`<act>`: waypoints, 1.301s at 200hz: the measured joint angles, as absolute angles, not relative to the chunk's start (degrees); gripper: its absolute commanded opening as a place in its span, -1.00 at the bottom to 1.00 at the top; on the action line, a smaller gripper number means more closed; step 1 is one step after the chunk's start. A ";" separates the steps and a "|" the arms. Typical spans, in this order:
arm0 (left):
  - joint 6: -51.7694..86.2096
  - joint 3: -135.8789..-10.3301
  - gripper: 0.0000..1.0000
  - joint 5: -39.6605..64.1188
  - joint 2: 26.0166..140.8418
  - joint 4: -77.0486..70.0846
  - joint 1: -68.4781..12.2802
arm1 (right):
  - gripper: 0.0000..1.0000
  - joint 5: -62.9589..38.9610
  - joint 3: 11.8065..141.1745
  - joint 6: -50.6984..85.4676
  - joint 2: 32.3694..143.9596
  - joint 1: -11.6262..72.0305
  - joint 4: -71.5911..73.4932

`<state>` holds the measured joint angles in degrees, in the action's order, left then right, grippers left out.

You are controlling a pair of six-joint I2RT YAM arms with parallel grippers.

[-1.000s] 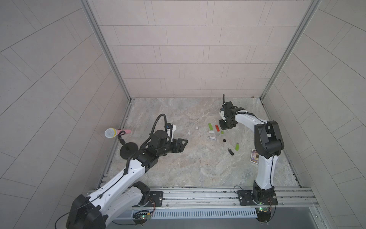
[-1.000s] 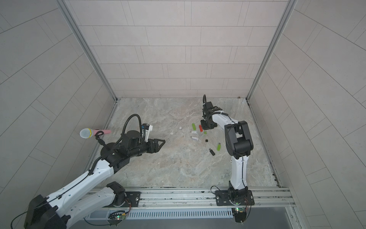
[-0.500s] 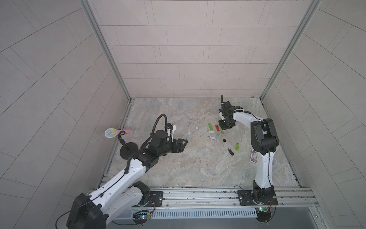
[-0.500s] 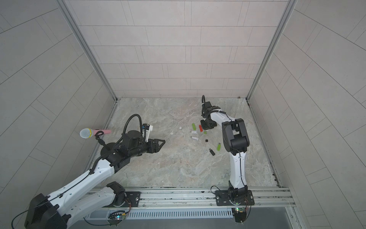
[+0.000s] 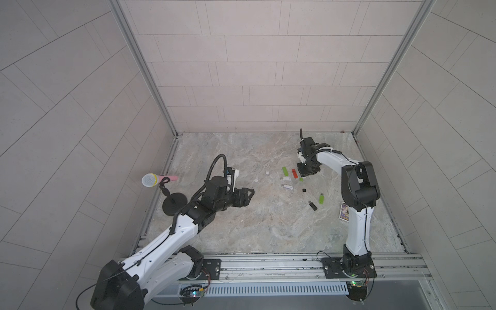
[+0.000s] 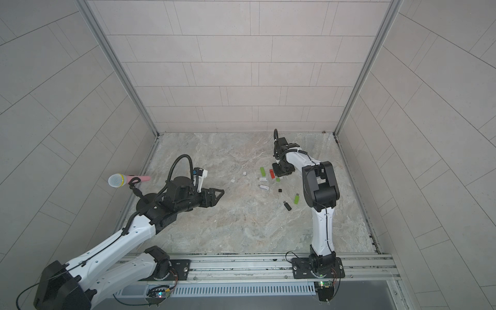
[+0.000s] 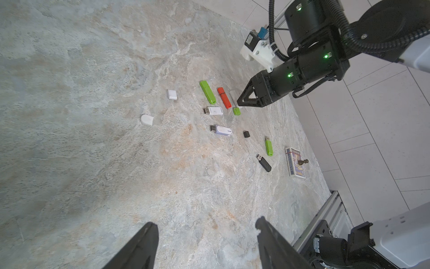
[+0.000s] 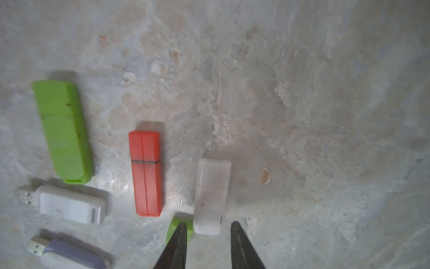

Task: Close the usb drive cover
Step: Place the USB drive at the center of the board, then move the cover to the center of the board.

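Observation:
My right gripper (image 8: 208,223) is open just behind the end of a white translucent usb drive (image 8: 211,195) with its cover on, which lies flat on the table. Nothing sits between its fingers. One fingertip (image 8: 181,235) overlaps a small green cap (image 8: 173,229). Beside the white drive lie a capped red drive (image 8: 146,173) and a long green drive (image 8: 62,130). Two uncovered drives, one white (image 8: 69,205) and one lilac (image 8: 69,256), lie nearer. My left gripper (image 7: 206,221) hovers open and empty over bare table, well left of the drives in both top views (image 5: 251,192).
Two loose white caps (image 7: 172,94) (image 7: 147,120) and a black cap (image 7: 246,134) lie near the group. An uncovered green drive (image 7: 268,146), an uncovered black drive (image 7: 264,163) and a small card box (image 7: 295,163) lie further right. A microphone on a stand (image 5: 150,180) is at the left edge.
My right gripper's fingers have spread apart from shut, and that arm's elbow has shifted slightly left. The left arm has hardly moved.

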<state>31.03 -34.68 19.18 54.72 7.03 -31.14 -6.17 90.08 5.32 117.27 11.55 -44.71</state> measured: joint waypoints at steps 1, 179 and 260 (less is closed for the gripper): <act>31.05 -34.68 0.48 19.16 54.72 7.05 -31.14 | -0.27 -6.24 90.00 5.23 117.03 11.60 -44.69; 33.61 -34.68 0.50 15.27 60.38 14.33 -23.44 | -0.21 -11.79 98.17 -4.45 118.52 32.45 -44.38; 34.00 -34.68 0.63 15.68 60.90 16.97 -20.08 | -0.09 -11.35 112.81 -6.59 131.59 37.01 -47.11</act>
